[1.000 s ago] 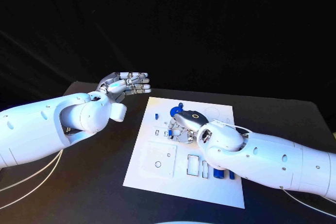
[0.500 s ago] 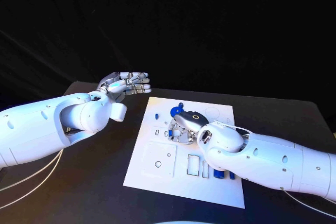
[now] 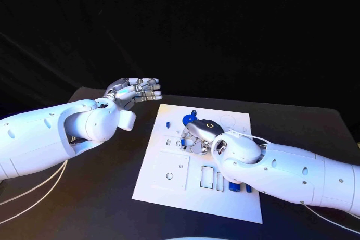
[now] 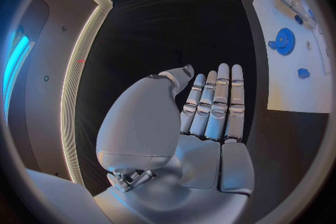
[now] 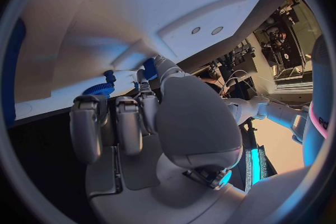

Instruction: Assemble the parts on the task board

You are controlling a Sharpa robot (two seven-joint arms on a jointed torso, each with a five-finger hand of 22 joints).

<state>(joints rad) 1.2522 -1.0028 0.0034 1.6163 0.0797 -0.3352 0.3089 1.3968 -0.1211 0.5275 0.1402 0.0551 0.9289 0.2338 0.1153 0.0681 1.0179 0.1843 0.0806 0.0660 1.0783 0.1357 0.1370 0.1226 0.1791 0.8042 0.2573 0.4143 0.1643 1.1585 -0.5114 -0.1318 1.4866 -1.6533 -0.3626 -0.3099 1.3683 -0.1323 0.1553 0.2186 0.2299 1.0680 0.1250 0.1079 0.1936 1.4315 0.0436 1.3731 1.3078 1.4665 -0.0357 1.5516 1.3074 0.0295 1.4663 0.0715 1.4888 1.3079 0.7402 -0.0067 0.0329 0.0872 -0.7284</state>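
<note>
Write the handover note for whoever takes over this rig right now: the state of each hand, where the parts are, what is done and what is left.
Left hand: open, holding nothing, raised beside the task board's far left corner.
Right hand: down over the middle of the task board, fingers curled; whether it holds a part cannot be told.
Parts: blue gear at the board's far end, just beyond the right hand; small blue pieces by the near right edge, beside the right arm.
Done: unclear.
Left: the small blue pieces still seem loose.

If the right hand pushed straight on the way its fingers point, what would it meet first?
Most likely the blue gear on the task board: the right hand has its fingers aimed at it. Depth is unclear.
</note>
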